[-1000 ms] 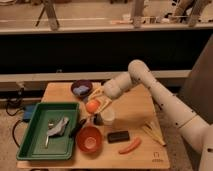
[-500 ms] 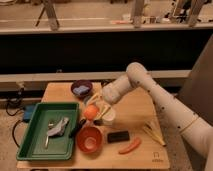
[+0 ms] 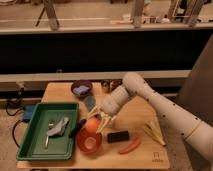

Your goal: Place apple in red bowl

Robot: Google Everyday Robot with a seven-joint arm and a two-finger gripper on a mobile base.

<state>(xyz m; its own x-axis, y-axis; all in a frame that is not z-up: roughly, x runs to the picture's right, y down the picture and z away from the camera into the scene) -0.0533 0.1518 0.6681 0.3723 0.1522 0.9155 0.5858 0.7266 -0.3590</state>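
Observation:
The apple (image 3: 92, 124) is a small orange-red ball held in my gripper (image 3: 96, 121). It hangs just above the far rim of the red bowl (image 3: 89, 142), which sits on the wooden table at the front centre with a pale patch in its middle. The gripper's fingers (image 3: 103, 120) are closed around the apple. My white arm (image 3: 150, 100) reaches in from the right. The white cup is hidden behind the gripper.
A green tray (image 3: 35, 142) with a grey cloth and a utensil lies left of the bowl. A dark purple bowl (image 3: 81, 89) stands at the back. A black block (image 3: 118, 136), an orange carrot-like piece (image 3: 130, 146) and a yellow item (image 3: 152, 132) lie to the right.
The gripper has carried the apple down and toward the table's front, from beside the purple bowl to just over the red bowl.

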